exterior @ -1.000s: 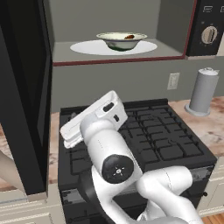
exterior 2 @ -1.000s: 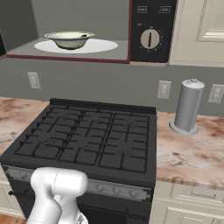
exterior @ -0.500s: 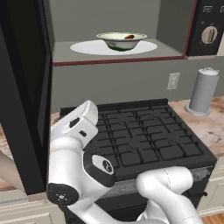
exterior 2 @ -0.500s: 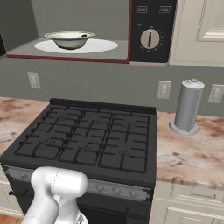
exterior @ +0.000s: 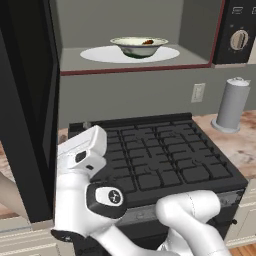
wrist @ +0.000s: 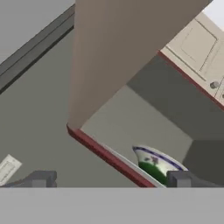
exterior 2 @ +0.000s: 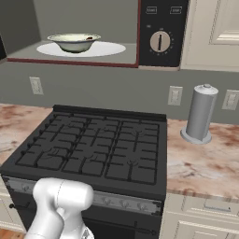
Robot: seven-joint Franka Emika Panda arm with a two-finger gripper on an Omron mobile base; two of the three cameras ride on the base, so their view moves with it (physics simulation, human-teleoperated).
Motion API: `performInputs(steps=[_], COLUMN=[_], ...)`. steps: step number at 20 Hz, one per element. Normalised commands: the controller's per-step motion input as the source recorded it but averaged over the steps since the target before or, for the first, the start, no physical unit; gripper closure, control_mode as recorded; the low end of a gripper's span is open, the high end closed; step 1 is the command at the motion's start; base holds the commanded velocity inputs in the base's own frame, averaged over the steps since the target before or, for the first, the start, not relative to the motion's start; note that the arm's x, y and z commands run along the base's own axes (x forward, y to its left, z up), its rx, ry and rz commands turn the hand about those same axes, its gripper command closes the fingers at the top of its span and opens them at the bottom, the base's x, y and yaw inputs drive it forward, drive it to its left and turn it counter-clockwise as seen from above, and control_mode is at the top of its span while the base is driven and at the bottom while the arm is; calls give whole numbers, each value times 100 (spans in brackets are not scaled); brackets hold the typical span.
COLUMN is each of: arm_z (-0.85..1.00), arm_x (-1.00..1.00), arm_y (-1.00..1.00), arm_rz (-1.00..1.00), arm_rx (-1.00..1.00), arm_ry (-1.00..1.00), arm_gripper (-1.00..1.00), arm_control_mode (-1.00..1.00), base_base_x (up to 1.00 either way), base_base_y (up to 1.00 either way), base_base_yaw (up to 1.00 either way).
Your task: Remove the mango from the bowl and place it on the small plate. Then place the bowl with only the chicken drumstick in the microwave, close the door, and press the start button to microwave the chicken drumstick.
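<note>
Pincer (wrist: 109, 179) is empty w/ jaws wide apart, tips at the bottom of hand view. Vs. a sec ago the arm has swung further left and lower, toward the open door (exterior: 27, 100); hand now sits low beside it. Bowl (exterior: 139, 46) unmoved, up and ahead of the pincer on the turntable inside the microwave (exterior 2: 161, 32), well apart from the tips. Brown speck at the bowl's rim is prob. the chicken drumstick (exterior: 148, 42). Stove (exterior 2: 93, 149) below.

Off-white bowl (exterior: 139, 46) (blue-and-green pattern outside) in the grey, red-edged microwave (exterior: 135, 35) beside its black door (exterior: 25, 110)
</note>
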Motion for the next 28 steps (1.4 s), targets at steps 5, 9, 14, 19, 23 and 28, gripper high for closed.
performInputs(steps=[5,9,14,19,23,28], arm_z=[0,0,-2,-29,-34,7], arm_x=[-5,-1,-3,2,9,1], arm_y=[73,86,18,46,71,72], arm_rz=[-11,-11,-1,-1,-5,-23], arm_rx=[-1,-2,-1,-8,-9,-8], arm_ry=[-17,-7,0,0,0,0], arm_gripper=[-100,-100,-100,-100,-100,-100], arm_control_mode=[-100,-100,-100,-100,-100,-100], base_base_x=[0,0,0,0,0,0], base_base_y=[0,0,0,0,0,0], base_base_yaw=[0,0,0,0,0,0])
